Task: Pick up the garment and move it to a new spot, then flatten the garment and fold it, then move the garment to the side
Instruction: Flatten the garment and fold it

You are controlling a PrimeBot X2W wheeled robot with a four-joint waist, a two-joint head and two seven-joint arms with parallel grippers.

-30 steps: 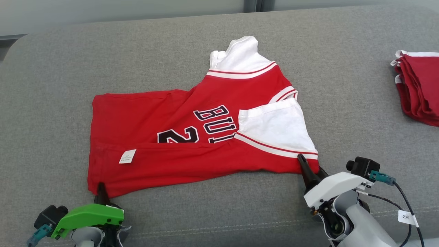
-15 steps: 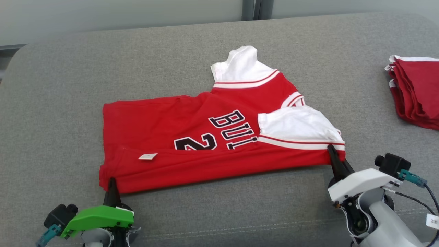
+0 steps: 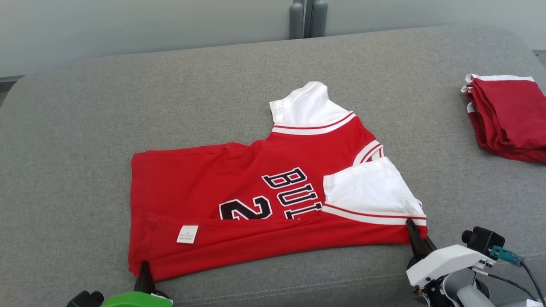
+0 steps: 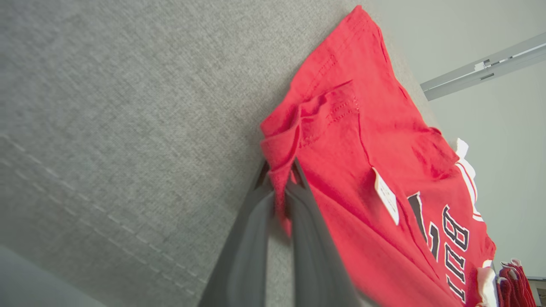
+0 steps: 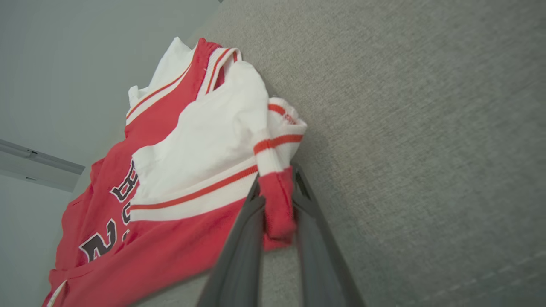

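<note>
Since a second ago the right tool (image 3: 412, 227) has closed, and my head camera has shifted, so everything sits lower in its view. Nearest me, the left tool (image 4: 279, 170) is clamped on the red hem corner of the red and white short-sleeved jersey with black lettering (image 3: 239, 183); the right tool grips the red corner just below its white sleeve. Its near edge is folded over, small white label (image 3: 187, 234) showing, on the grey fabric-covered tabletop (image 3: 85, 128). Farther right, well apart, sits a stack of folded red garments (image 3: 507, 115).
</note>
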